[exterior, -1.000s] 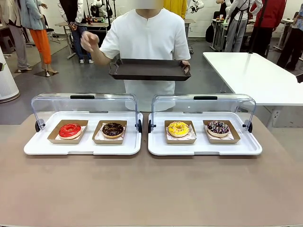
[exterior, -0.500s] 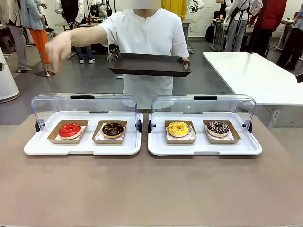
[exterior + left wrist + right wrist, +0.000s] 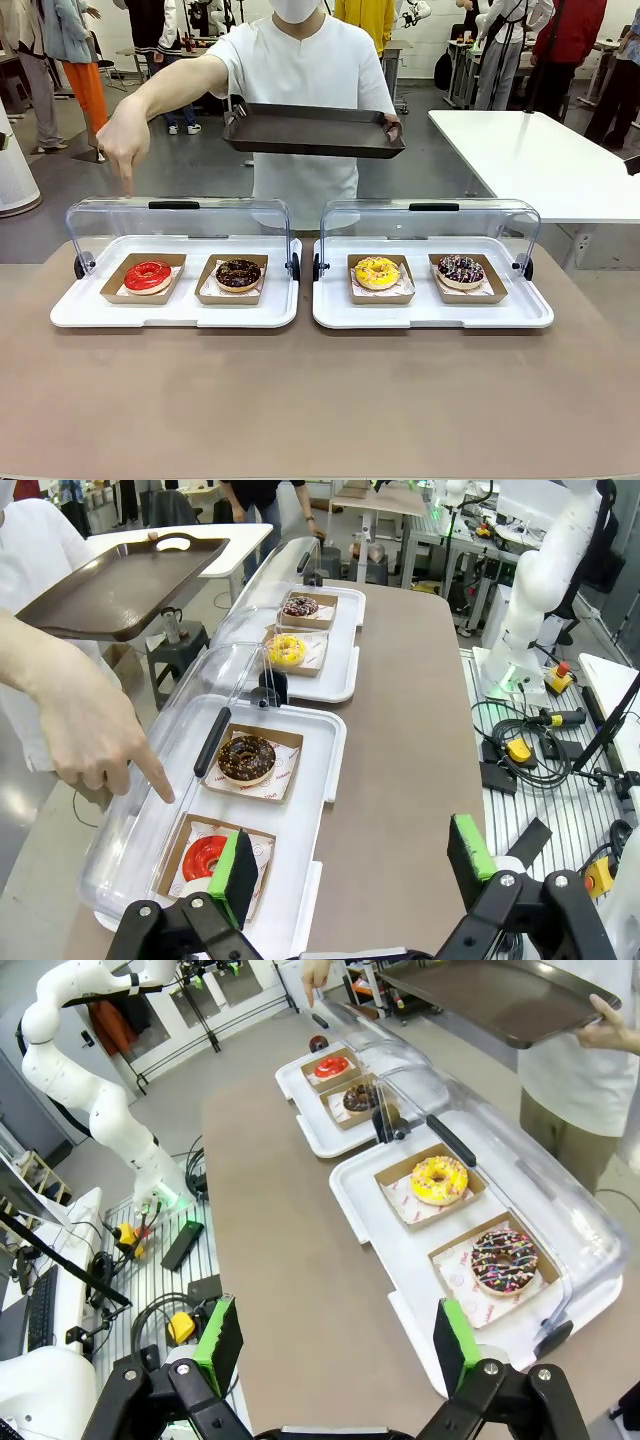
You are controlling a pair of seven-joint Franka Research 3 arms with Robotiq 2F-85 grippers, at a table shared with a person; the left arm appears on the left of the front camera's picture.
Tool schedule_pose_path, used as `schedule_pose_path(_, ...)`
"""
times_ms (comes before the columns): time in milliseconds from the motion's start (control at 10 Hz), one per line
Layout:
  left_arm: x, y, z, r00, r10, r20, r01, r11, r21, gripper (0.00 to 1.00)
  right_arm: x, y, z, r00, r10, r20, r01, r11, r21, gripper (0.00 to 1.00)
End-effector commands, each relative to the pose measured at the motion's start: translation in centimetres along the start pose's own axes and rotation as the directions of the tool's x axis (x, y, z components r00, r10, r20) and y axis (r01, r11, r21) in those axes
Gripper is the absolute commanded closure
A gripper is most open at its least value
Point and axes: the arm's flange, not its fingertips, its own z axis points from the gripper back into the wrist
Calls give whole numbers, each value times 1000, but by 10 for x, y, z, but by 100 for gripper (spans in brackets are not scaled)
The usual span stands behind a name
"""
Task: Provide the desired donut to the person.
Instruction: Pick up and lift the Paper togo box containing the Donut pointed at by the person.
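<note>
The person point(image 3: 305, 80) in a white shirt stands across the table, holding a dark tray point(image 3: 315, 132) in one hand. Their other hand point(image 3: 125, 145) points a finger down over the clear lid above the red donut point(image 3: 148, 275), which lies far left in a cardboard holder. To its right lie a chocolate donut point(image 3: 238, 273), a yellow donut point(image 3: 377, 271) and a sprinkled chocolate donut point(image 3: 460, 269). My left gripper point(image 3: 352, 865) hangs open and empty above the near end of the table, with the red donut point(image 3: 205, 858) just beyond its finger. My right gripper point(image 3: 337, 1345) is open and empty too.
Two white trays point(image 3: 175, 315) point(image 3: 430, 318) each hold two donuts, with clear lids point(image 3: 180, 215) swung up behind them. The brown table point(image 3: 320, 400) is bare on my side. A white table point(image 3: 540, 150) stands at the back right. Cables and controllers point(image 3: 530, 750) lie beside the table.
The person's free arm has swung out to the picture's left and dropped, so the finger now points down over the red donut. The dark tray has barely shifted.
</note>
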Motion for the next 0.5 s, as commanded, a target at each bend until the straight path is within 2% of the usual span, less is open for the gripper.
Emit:
schedule_pose_path(0,1,0,1,1000,-2,18,2,1000,5,0,1,0,0,1000,-5,6,5,1000,-1,0)
schedule_pose_path(400,1,0,1,1000,-2,18,2,1000,5,0,1,0,0,1000,-5,6,5,1000,-1,0)
